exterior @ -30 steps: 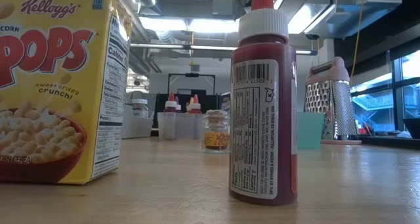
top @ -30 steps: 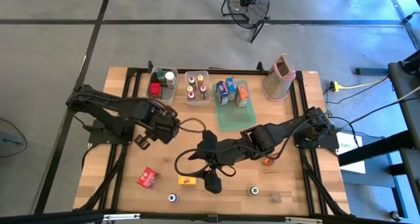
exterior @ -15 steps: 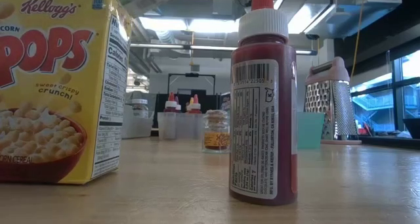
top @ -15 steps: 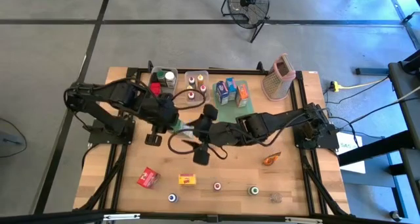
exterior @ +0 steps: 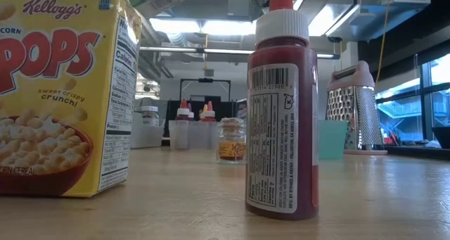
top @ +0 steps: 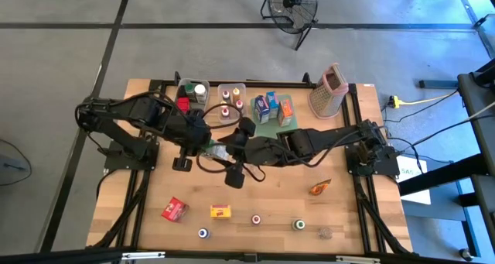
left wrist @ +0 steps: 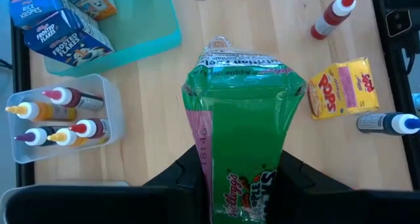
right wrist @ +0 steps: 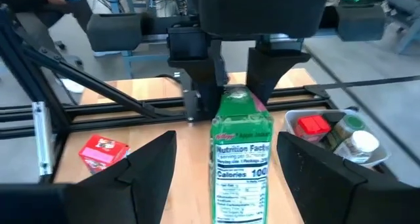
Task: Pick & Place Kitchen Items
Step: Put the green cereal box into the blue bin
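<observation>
Left gripper (left wrist: 230, 184) clamped on green carton (left wrist: 241, 129), held mid-air near table centre; right gripper (right wrist: 220, 168) open, fingers either side of carton's far end. Vs a sec ago, right arm has left the front row & met the left: looks like a handover. Wooden table (top: 348, 217), grey concrete floor, fan (top: 292, 2) behind.
</observation>
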You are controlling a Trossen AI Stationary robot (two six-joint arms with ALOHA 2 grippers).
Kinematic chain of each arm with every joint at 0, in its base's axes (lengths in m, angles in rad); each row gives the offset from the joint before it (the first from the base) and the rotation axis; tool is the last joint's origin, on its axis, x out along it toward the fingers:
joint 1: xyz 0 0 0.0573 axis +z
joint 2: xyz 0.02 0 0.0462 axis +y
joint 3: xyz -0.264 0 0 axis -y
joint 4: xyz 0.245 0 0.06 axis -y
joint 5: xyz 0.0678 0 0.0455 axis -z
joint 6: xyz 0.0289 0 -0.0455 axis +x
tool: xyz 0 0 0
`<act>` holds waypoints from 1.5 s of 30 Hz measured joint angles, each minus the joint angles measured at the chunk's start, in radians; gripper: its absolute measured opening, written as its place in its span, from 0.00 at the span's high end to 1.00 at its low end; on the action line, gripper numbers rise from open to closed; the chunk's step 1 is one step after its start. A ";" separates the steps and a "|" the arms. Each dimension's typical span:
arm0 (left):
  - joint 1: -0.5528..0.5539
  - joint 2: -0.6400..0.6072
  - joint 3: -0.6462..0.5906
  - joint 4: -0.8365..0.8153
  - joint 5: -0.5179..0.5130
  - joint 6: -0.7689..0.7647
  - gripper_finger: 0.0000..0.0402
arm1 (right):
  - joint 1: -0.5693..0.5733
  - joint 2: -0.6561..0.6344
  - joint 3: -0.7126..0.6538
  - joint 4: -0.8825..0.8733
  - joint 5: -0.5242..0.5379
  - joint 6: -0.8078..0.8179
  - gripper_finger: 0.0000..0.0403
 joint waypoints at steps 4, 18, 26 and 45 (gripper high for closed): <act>0.000 0.000 0.000 0.000 0.000 0.000 0.76 | -0.009 0.000 0.000 -0.010 -0.019 0.046 0.29; 0.000 0.000 0.000 0.019 0.000 0.001 0.76 | -0.065 0.019 0.000 0.025 -0.142 0.015 0.13; 0.000 0.000 0.000 0.032 -0.005 0.003 0.76 | -0.073 0.034 0.000 0.045 -0.160 -0.080 0.16; 0.000 0.000 0.000 0.037 -0.006 0.004 0.76 | -0.081 0.034 0.000 0.044 -0.164 -0.134 0.45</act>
